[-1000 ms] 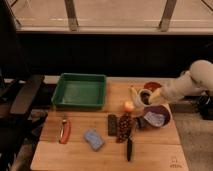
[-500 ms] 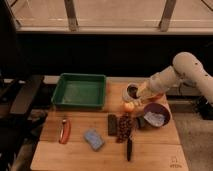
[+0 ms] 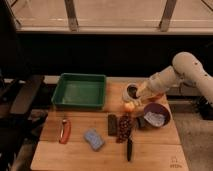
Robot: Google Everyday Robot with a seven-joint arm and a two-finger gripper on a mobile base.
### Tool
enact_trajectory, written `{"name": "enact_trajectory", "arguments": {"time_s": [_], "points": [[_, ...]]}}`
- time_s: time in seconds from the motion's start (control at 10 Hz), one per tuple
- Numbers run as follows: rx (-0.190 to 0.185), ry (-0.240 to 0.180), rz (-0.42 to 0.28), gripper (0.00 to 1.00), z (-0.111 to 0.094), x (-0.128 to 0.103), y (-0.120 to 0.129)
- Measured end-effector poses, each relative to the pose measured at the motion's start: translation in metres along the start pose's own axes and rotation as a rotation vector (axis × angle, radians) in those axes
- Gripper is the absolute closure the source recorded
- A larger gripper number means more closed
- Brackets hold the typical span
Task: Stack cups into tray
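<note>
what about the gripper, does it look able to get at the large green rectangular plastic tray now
Probably yes. The gripper is at the small white cylindrical cup, beside the tray; only wooden tabletop shows between them, and the orange fruit lies nearer the camera, off that path.

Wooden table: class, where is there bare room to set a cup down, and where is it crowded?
Bare: inside the green tray; the front right corner of the table, between knife and purple bowl. Crowded: the middle, where orange fruit, grapes and blue sponge cluster, with the gripper by the white cup right of the tray.
</note>
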Motion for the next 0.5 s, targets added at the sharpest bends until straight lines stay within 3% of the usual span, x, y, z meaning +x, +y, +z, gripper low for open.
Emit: {"name": "enact_trajectory", "arguments": {"time_s": [0.2,0.5], "points": [[0.023,0.001,-0.054,1.0,0.0,-0.007,0.014],[0.073,0.013,-0.188,1.0,0.016,-0.042,0.072]]}}
